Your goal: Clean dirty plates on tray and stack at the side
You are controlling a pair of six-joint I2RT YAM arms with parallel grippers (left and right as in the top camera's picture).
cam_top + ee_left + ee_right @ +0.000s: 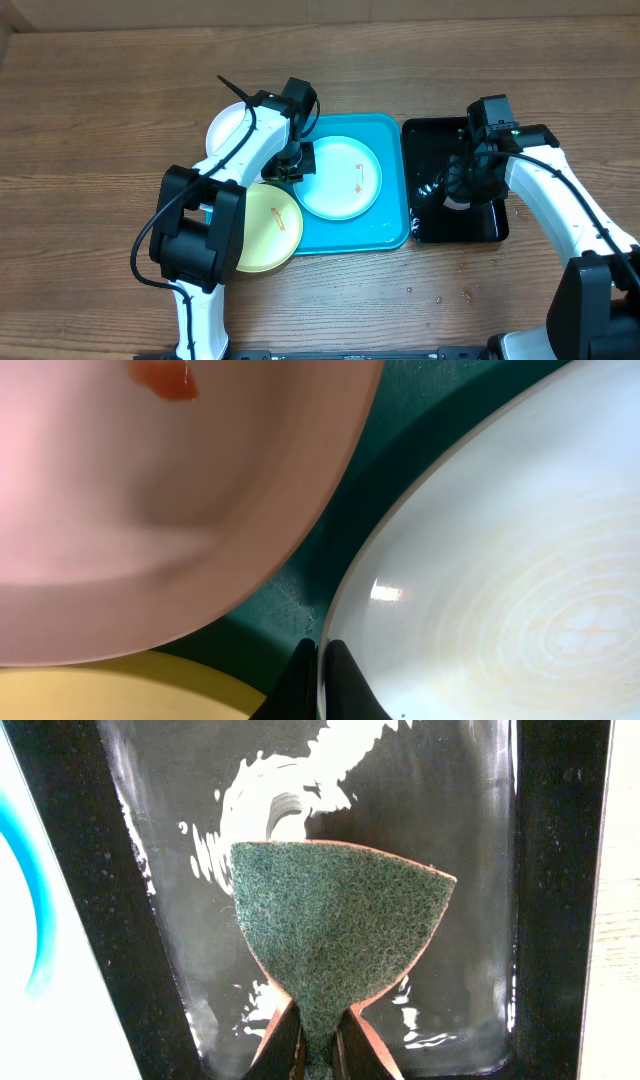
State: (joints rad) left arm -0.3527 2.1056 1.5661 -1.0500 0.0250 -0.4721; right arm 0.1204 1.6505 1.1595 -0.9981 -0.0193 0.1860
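The turquoise tray [392,232] lies mid-table. The pale blue plate [340,180] lies on it and bears a small orange smear. The white plate [230,130] sits at the tray's far left corner. The yellow-green plate [262,230], with an orange smear, overlaps the tray's near left edge. My left gripper [297,166] is shut on the left rim of the pale blue plate [500,560]; its fingers [322,682] pinch that rim. The white plate [150,520] and the yellow-green plate [90,695] lie beside it. My right gripper [470,172] is shut on a green sponge [335,935].
A glossy black tray [432,232] with wet white streaks stands right of the turquoise tray; the sponge hangs over its wet floor [460,830]. Small droplets spot the wooden table [100,120] in front of the trays.
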